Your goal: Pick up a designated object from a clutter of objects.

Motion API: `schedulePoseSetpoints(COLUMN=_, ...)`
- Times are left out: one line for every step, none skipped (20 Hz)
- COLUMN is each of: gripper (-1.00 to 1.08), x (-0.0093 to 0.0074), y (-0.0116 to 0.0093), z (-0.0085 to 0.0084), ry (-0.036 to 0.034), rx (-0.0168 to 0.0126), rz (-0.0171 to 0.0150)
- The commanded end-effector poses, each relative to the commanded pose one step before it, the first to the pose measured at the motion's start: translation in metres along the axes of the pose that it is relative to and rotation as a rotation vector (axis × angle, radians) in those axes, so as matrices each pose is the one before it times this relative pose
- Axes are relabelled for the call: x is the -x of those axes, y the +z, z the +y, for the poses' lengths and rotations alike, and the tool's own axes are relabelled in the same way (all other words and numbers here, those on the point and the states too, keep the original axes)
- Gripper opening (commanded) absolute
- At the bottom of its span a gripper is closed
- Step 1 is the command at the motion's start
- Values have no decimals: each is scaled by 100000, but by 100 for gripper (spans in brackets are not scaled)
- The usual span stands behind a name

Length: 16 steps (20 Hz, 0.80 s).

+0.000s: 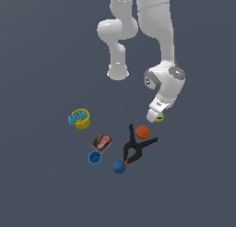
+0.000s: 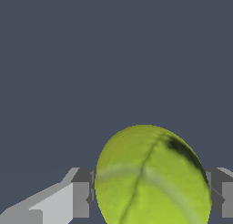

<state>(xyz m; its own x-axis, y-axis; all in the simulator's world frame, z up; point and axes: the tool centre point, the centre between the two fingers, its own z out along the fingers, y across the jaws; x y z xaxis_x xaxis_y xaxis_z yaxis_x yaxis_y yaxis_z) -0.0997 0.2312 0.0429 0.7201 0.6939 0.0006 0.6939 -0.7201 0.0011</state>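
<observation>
The yellow-green ball (image 2: 152,177) with a dark curved mark fills the space between my two fingers (image 2: 81,199) in the wrist view, and both pads touch its sides. My gripper (image 2: 152,198) is shut on it. In the exterior view the gripper (image 1: 155,115) points down and hides most of the ball (image 1: 160,117), of which only a small edge shows. I cannot tell whether the ball rests on the floor or is just off it. The rest of the clutter lies towards the exterior view's left of the gripper.
An orange ball (image 1: 143,131) lies close beside the gripper. A black clamp (image 1: 136,147), a blue ball (image 1: 119,166), a blue cup (image 1: 95,157), a brown-red box (image 1: 102,142) and a yellow cup (image 1: 81,118) lie further off on the grey floor.
</observation>
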Motion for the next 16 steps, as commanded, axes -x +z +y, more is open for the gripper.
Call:
schedulePoseSetpoints(gripper=-100, x=-5, y=112, z=-78, ry=-104, rx=-117, rz=-86)
schedulePoseSetpoints(gripper=-100, x=0, y=0, z=0, ry=0, rx=0, rz=0)
schedulePoseSetpoints(gripper=-100, x=3, y=-102, z=75, ry=99, rx=109, rz=83)
schedulePoseSetpoints(gripper=-100, x=5, y=-23, z=12, ry=0, rx=0, rz=0)
schedulePoseSetpoints(gripper=-100, x=16, y=-70, z=37, ry=0, rx=0, rz=0)
schedulePoseSetpoints(gripper=-100, x=26, y=-116, z=61, ry=0, rx=0, rz=0)
schedulePoseSetpoints(gripper=-100, x=37, y=-162, z=85, ry=0, rx=0, rz=0)
schedulePoseSetpoints(gripper=-100, x=47, y=-209, z=110, ry=0, rx=0, rz=0)
schedulePoseSetpoints(gripper=-100, x=57, y=-255, z=134, ry=0, rx=0, rz=0)
schedulePoseSetpoints(gripper=-100, x=68, y=-303, z=159, ry=0, rx=0, rz=0)
schedulePoseSetpoints(gripper=-100, x=78, y=-350, z=183, ry=0, rx=0, rz=0)
schedulePoseSetpoints(gripper=-100, x=89, y=-398, z=208, ry=0, rx=0, rz=0)
schedulePoseSetpoints(gripper=-100, x=99, y=-447, z=233, ry=0, rx=0, rz=0)
schedulePoseSetpoints(gripper=-100, x=102, y=-487, z=238, ry=-41, rx=9, rz=-25)
schedulePoseSetpoints(gripper=-100, x=120, y=-548, z=283, ry=0, rx=0, rz=0)
schedulePoseSetpoints(gripper=-100, x=130, y=-600, z=309, ry=0, rx=0, rz=0)
